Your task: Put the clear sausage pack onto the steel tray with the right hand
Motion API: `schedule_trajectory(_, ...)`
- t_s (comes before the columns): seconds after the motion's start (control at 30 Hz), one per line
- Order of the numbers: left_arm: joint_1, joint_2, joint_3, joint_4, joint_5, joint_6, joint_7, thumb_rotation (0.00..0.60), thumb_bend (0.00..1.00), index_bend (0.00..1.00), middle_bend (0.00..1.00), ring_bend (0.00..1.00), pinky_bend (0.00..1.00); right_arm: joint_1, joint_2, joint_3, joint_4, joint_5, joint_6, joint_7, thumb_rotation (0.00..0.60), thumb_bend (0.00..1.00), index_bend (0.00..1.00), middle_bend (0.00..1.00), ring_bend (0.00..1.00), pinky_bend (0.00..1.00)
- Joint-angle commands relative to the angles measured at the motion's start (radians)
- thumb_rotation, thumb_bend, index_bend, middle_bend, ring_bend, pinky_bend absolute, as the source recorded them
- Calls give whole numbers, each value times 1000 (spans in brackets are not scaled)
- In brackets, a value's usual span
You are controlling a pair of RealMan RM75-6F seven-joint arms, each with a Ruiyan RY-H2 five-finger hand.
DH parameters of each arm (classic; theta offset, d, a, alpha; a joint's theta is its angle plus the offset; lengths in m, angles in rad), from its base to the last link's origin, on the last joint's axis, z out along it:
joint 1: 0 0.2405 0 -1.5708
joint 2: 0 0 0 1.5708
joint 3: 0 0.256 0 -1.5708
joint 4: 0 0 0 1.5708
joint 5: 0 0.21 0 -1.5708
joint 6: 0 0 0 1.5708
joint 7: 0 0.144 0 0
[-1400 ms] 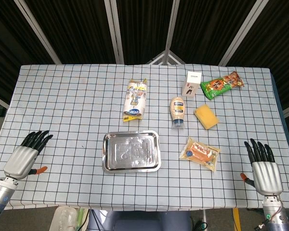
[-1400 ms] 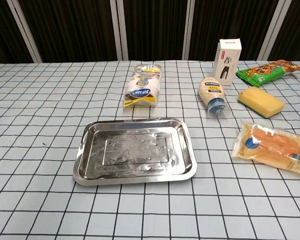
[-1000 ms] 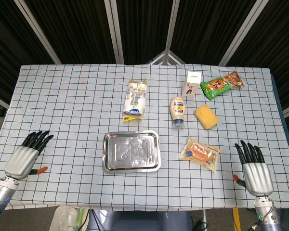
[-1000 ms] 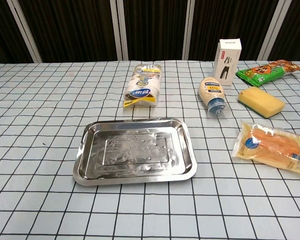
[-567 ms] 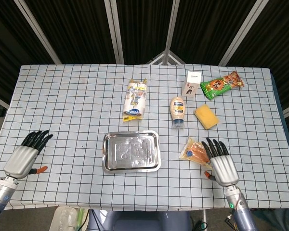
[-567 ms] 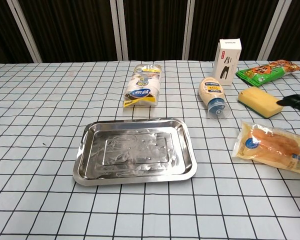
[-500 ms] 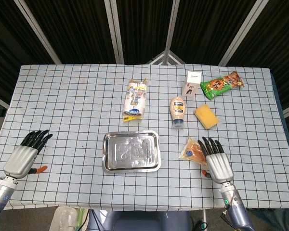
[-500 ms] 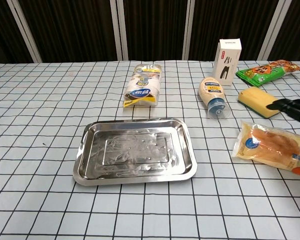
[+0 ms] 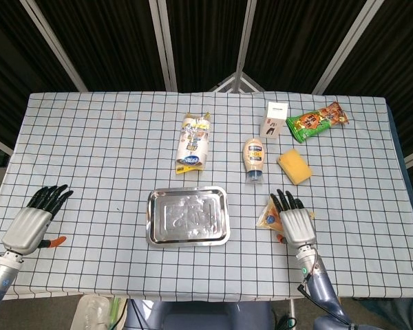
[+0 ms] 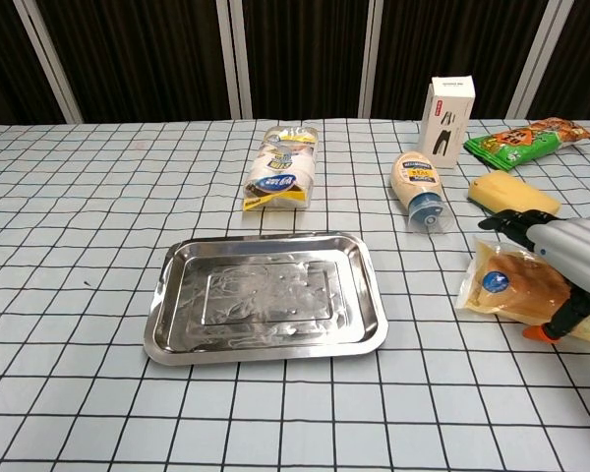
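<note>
The clear sausage pack [image 9: 269, 216] [image 10: 504, 286] lies flat on the checked cloth, right of the steel tray [image 9: 188, 216] [image 10: 265, 300], which has nothing in it. My right hand [image 9: 294, 222] [image 10: 571, 257] is over the pack's right half with its fingers stretched out and apart, covering that part. Whether it touches the pack I cannot tell. Far from both, my left hand [image 9: 31, 223] hovers near the table's front left edge with fingers apart, holding nothing.
Behind the tray lies a white wrapped pack [image 9: 193, 142]. A mayonnaise bottle [image 9: 254, 160], a yellow sponge [image 9: 295, 166], a white box [image 9: 275, 119] and a green snack bag [image 9: 317, 121] sit at the back right, beyond the sausage pack.
My right hand has swung from the table's front right edge leftward and now is over the sausage pack. The pack, tray and left hand have stayed in place.
</note>
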Motion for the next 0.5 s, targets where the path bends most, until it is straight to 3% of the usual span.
schedule_trajectory(0.03, -1, -2, 1, -1, 0, -2, 5, 600, 44, 0, 0, 0, 0, 1, 10, -1, -6, 7, 3, 13, 600, 227, 14, 45, 33, 362)
schedule_trajectory(0.13, -1, -4, 1, -2, 0, -4, 11, 600, 44, 0, 0, 0, 0, 0, 23, -4, -9, 12, 2, 29, 600, 304, 171, 187, 165, 547)
schedule_trajectory(0.23, -1, -5, 1, -2, -3, -6, 15, 600, 45, 0, 0, 0, 0, 0, 31, -7, -11, 12, 4, 51, 600, 358, 322, 281, 254, 628)
schedule_trajectory(0.5, 0, -3, -1, -3, -4, -2, 11, 600, 45, 0, 0, 0, 0, 11, 15, -22, 4, -34, 49, 69, 600, 380, 353, 307, 272, 632)
